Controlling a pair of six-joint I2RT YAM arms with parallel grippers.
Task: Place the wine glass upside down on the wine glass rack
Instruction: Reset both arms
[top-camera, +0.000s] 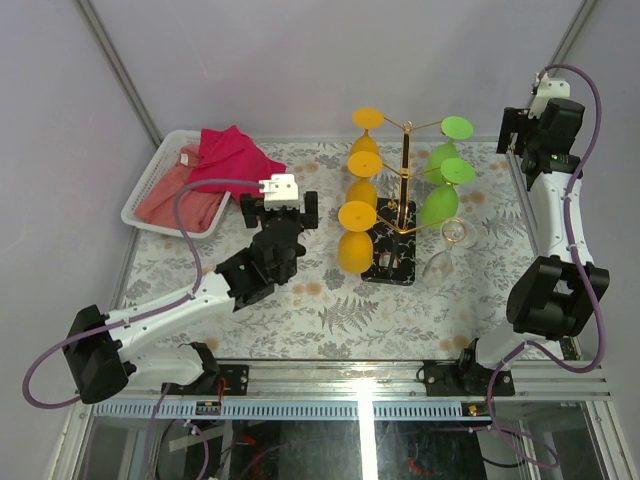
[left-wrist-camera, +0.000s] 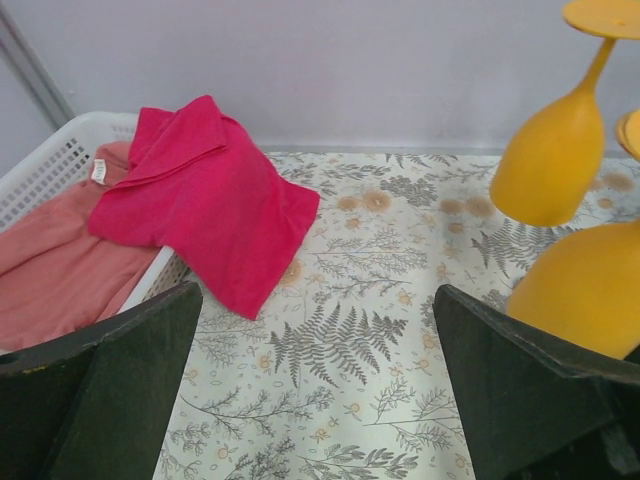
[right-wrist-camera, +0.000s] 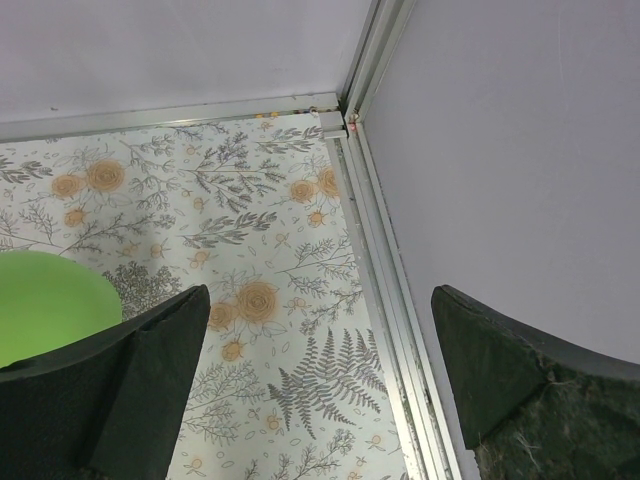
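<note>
Left gripper (left-wrist-camera: 318, 298) spread wide, nothing between its fingers, near the gold wine glass rack (top-camera: 396, 264). Right gripper (right-wrist-camera: 320, 295) likewise apart. Clear wine glass (top-camera: 457, 236) upside down on the rack.

Fern-print table (top-camera: 300, 300) carries basket (top-camera: 142, 188), wine glass rack (top-camera: 388, 268) with clear wine glass (top-camera: 456, 235).
</note>
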